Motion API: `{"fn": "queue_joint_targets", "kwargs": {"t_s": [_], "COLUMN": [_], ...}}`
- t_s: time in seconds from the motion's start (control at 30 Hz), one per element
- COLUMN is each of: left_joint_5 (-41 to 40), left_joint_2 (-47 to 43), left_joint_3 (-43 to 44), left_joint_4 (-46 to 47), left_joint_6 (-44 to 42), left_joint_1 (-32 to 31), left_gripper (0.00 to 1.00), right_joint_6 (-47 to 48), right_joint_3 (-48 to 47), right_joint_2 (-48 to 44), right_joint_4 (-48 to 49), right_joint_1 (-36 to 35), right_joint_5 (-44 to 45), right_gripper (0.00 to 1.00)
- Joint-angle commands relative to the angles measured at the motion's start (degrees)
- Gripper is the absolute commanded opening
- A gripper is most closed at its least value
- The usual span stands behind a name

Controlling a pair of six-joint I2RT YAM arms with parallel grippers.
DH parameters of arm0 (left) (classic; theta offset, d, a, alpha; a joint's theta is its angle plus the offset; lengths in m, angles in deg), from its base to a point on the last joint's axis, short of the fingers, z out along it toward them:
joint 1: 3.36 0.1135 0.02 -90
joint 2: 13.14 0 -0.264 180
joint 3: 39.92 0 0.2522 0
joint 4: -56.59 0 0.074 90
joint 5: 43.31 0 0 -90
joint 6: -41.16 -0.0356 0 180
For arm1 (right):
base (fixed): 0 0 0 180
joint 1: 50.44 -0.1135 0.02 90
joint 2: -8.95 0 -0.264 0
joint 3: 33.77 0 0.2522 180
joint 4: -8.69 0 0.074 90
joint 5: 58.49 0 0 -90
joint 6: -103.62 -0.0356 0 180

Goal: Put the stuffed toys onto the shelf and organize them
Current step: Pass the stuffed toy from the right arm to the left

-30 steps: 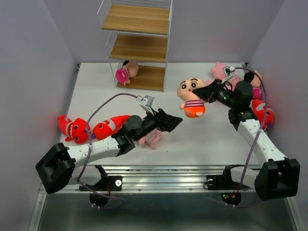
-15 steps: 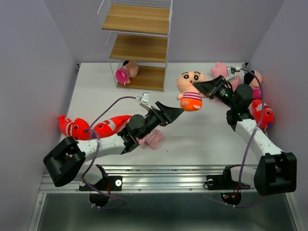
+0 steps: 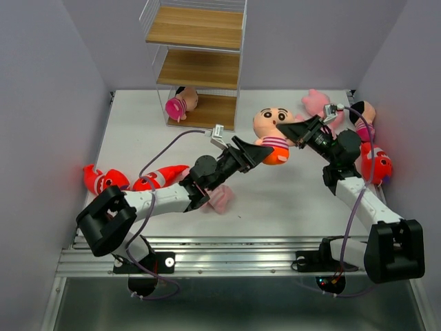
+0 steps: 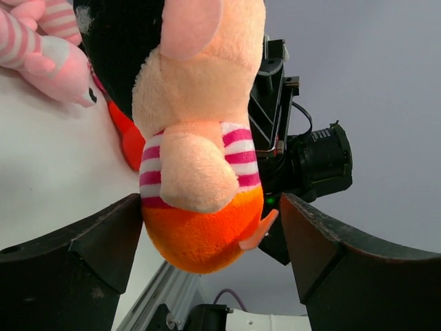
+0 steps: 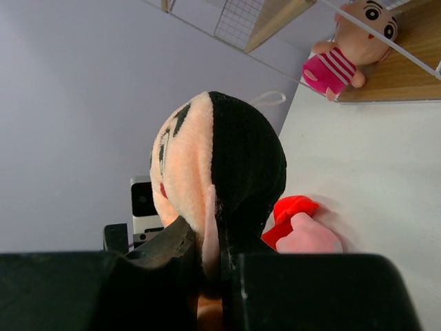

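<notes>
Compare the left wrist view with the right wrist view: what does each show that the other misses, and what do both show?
Only the left wrist view: the held doll from its lower end, striped shirt and orange shorts, with the open left end effector either side of it and the right arm's wrist behind. Only the right wrist view: the right end effector shut on the doll's dark-haired head, and the shelf with a second doll on its lowest board. Both: the same doll, seen from opposite ends.

White tabletop [image 3: 138, 131] between 3 pale lilac walls [image 3: 41, 103], aluminium rail [image 3: 234, 254] along its near edge
</notes>
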Motion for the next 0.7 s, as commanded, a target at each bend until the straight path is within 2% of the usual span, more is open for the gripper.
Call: {"fn": "queue_joint_targets", "kwargs": {"t_s": [0.0, 0.13, 0.17, 0.23, 0.27, 0.3, 0.33, 0.4, 0.43, 0.5, 0.57, 0.6, 0.67], "left_joint_5": [3.56, 5.06, 5.32, 6.37, 6.73, 7.77, 8.48, 9.63, 9.80, 9.72, 9.37, 9.19, 8.49], "left_joint_2": [0.93, 2.25, 2.43, 2.52, 2.43, 2.34, 1.91, 1.03, -0.54, -2.57, -6.17, -7.40, -10.74], "left_joint_3": [2.46, 1.23, 1.05, 1.14, 1.23, 1.57, 1.84, 2.28, 2.37, 2.80, 3.16, 3.25, 3.42], "left_joint_4": [4.45, 8.57, 9.89, 10.34, 9.99, 9.38, 7.29, 4.55, 0.89, -4.22, -13.10, -15.91, -23.82], "left_joint_6": [0.93, 1.73, 1.64, 0.68, 0.07, -0.64, -2.82, -5.37, -6.96, -13.52, -18.72, -23.62, -27.17], "left_joint_1": [0.01, 0.01, 0.01, 0.01, 0.10, 0.19, 0.27, 0.28, 0.28, 0.36, 0.28, 0.45, 0.54], "left_gripper": [0.88, 0.65, 0.51, 0.32, 0.13, 0.06, 0.00, 0.00, 0.00, 0.00, 0.00, 0.00, 0.00], "right_joint_6": [-1.64, -0.85, -0.59, 0.38, 0.64, 1.95, 3.27, 6.97, 12.11, 21.59, 28.30, 30.86, 36.05], "right_joint_3": [0.33, 1.21, 1.65, 2.35, 2.35, 2.61, 2.79, 2.71, 1.84, -0.44, -2.12, -2.74, -3.18], "right_joint_2": [-1.85, -2.11, -2.29, -2.38, -2.46, -2.64, -2.81, -3.26, -3.78, -4.92, -5.80, -6.15, -6.77], "right_joint_4": [7.48, 8.45, 8.71, 9.67, 9.94, 10.29, 11.16, 11.52, 11.26, 8.73, 2.07, 0.46, -0.87], "right_joint_1": [-0.37, -0.37, -0.37, -0.37, -0.37, -0.37, -0.37, -0.37, -0.37, 0.24, 0.24, 0.94, 0.95], "right_joint_5": [0.54, 0.45, 0.36, -0.08, -0.25, -1.30, -2.27, -6.65, -8.76, -15.42, -18.52, -19.58, -23.97], "right_gripper": [0.09, 0.10, 0.11, 0.14, 0.17, 0.19, 0.32, 0.53, 0.82, 1.00, 1.00, 1.00, 1.00]}}
